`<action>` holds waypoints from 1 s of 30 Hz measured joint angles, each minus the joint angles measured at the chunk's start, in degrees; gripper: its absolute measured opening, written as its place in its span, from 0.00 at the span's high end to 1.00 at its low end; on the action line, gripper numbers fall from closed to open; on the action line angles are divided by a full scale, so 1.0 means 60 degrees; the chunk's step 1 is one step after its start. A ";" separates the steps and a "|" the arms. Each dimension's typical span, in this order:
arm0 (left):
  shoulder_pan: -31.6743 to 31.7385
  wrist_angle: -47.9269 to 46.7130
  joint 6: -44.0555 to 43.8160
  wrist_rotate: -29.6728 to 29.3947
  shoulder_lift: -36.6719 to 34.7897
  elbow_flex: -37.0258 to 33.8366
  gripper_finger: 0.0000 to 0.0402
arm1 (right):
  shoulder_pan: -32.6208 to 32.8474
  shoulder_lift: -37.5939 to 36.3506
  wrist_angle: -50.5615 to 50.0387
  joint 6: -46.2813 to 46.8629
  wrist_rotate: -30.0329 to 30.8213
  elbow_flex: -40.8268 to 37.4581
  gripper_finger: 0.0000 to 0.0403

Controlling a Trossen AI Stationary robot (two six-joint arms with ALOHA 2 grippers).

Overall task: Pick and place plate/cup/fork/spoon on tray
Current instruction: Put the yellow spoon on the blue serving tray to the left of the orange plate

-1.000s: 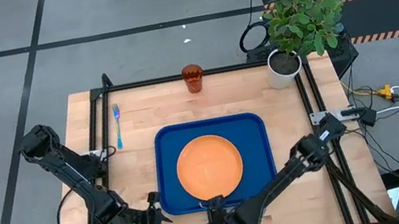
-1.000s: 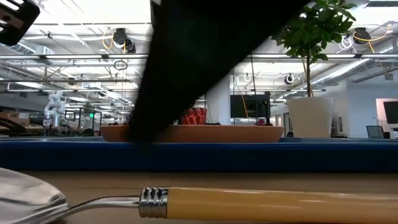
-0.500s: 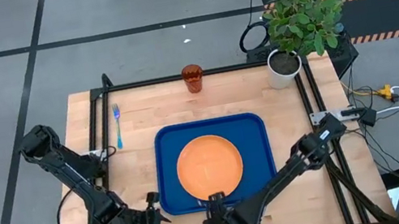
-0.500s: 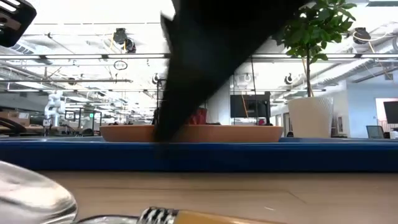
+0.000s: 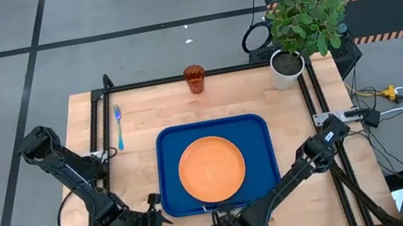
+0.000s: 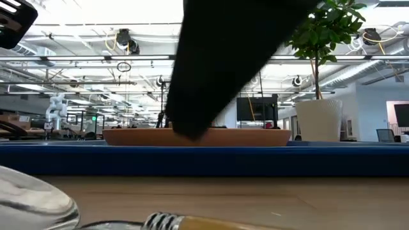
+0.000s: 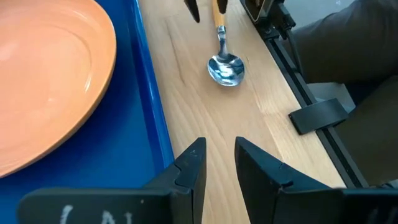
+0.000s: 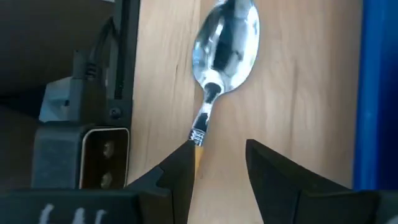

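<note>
The spoon (image 8: 225, 43), with a silver bowl and an orange-yellow handle, lies flat on the wood between the dark-blue tray (image 5: 166, 169) and the table's near edge; it also shows in the left wrist view (image 7: 226, 67). My right gripper (image 8: 221, 165) is open low over it, a finger on each side of the handle. My left gripper (image 7: 217, 163) is open and empty at the tray's near left corner. The orange plate (image 5: 211, 168) rests in the tray. The light-blue fork (image 5: 118, 126) lies on the table left of the tray. The reddish-brown cup (image 5: 195, 78) stands at the far edge. My right gripper's fingers are above the spoon's handle (image 8: 198, 140), not touching it. The fingers slant down from the table's right above the handle. The spoon lies flat on the table.
A white pot with a green plant (image 5: 291, 55) stands at the far right corner. A black frame rail (image 7: 311, 93) runs along the near edge beside the spoon. Bare wood lies left and right of the tray.
The spoon has slid a little toward the table's near edge; its bowl shows larger and its handle lower in the low view. My right arm has shifted a little toward the table's near edge in front of the plate.
</note>
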 joint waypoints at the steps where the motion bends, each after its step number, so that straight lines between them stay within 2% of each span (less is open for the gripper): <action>1: 0.0000 0.0004 -0.0007 0.0000 0.0000 0.0000 0.78 | 0.0016 -0.0001 0.0212 0.0082 -0.0120 -0.0083 0.67; 7: 0.0000 -0.0055 -0.0020 -0.0001 0.0000 0.0000 0.78 | 0.0067 -0.0025 0.0911 0.0578 -0.0838 -0.0406 0.67; 17: 0.0000 -0.0055 -0.0004 -0.0004 0.0000 0.0000 0.78 | 0.0140 -0.0062 0.1316 0.0995 -0.0927 -0.1346 0.67; 30: -0.0004 -0.0051 -0.0036 -0.0004 0.0000 0.0000 0.78 | 0.0158 -0.0062 0.0826 0.0216 -0.0072 -0.1403 0.67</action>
